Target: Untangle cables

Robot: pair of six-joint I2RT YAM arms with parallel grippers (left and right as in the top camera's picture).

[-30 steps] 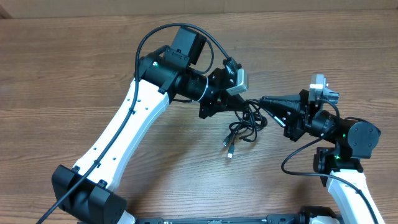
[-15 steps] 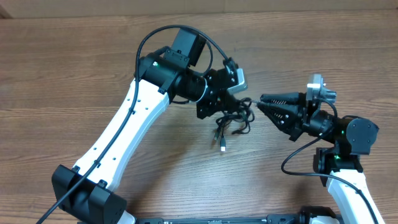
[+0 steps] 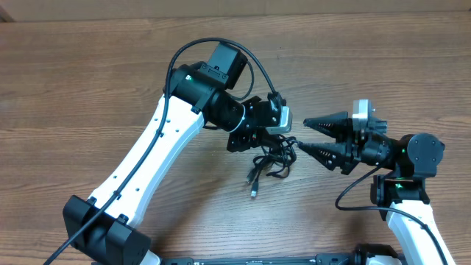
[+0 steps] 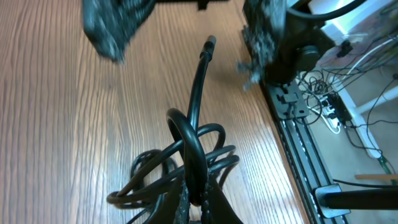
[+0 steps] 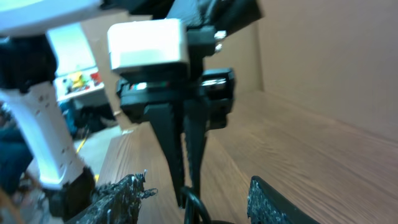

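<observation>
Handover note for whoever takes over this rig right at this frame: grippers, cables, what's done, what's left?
Left gripper: shut on the cables.
Right gripper: open, jaws spread just right of the bundle, holding nothing.
Cables: one looped clump at the left gripper, with a plug end trailing toward the near table edge.
Done: bundle gripped; no strand separated.
Left: take one strand with the right gripper, probably the loop by the left gripper's fingertips, draw it free, then repeat.

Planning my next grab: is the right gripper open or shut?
Open. Overhead, the right gripper shows both fingers well apart, tips near the cables; its wrist view shows the gap too.
</observation>
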